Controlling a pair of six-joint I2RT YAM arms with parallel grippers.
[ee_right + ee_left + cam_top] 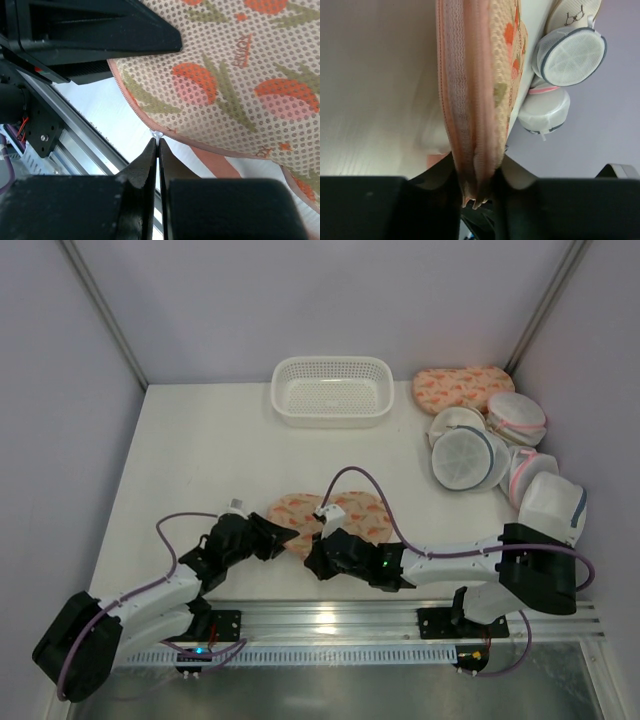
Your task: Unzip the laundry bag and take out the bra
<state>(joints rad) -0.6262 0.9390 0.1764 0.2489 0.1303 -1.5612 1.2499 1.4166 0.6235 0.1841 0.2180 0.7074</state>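
Note:
The laundry bag [345, 512], peach with an orange-red print and pink zipper edging, lies on the white table just ahead of both arms. My left gripper [283, 537] is shut on its left end; in the left wrist view the bag's pink-edged seam [470, 90] runs straight into the left gripper [477, 171] and is pinched between the black fingers. My right gripper [315, 552] sits at the bag's near edge. In the right wrist view the right gripper [158, 142] is shut on the small white zipper pull [158, 134] under the mesh bag [225, 75]. The bra is hidden.
A white basket [332, 390] stands at the back centre. A second printed padded bag [462, 388] lies at the back right, with several round white mesh bags [462, 456] piled along the right wall. The metal rail [400, 618] runs along the near edge.

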